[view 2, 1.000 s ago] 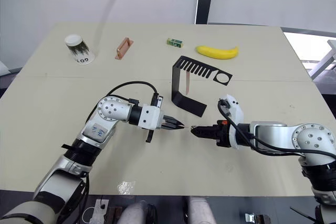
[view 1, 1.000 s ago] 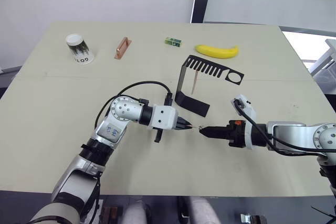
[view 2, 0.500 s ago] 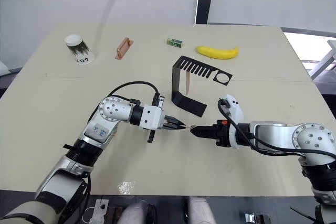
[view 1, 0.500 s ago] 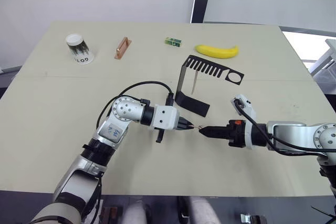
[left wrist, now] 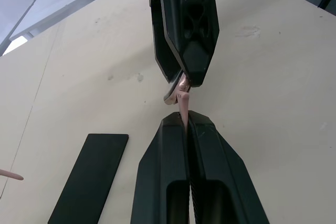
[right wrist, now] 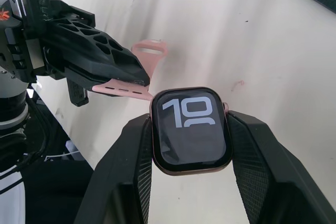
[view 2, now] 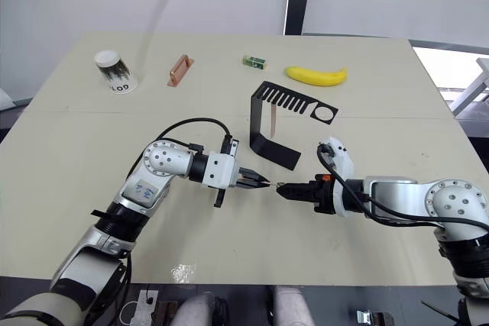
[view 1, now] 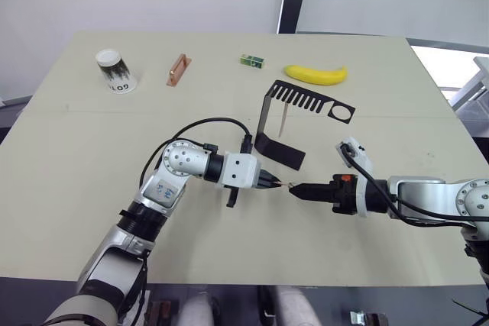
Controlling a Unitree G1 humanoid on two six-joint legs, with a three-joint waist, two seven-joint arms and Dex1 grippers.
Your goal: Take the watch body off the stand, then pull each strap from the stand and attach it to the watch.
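Gripping the watch body [right wrist: 190, 130] by its two side edges, my right gripper [view 1: 299, 190] sat at the centre of the head frames, just right of middle, fingers pointing toward the frame's left. The watch's black screen faced the wrist camera with the digits "10" readable, and its long axis ran along the fingers.

My left gripper [view 1: 272, 182] met it tip to tip from the left, its fingers pressed flat on a pink strap [right wrist: 126, 88]. That strap lay along the line joining the two grippers, its free end touching the watch body's upper left corner in the right wrist view; whether it had seated in the case I could not tell. A looped pink end [right wrist: 150, 51] showed beyond the left fingers there.

Just above the grippers in the head views stood the stand [view 1: 267, 124], base on the table [view 1: 92, 158], comb arm reaching right to its round hole. The second strap [view 1: 283, 119] hung vertically from the comb.

Along the upper frame lay a banana [view 1: 315, 75], a green block [view 1: 250, 59], a copper bar [view 1: 178, 69] and an upside-down paper cup [view 1: 115, 70].
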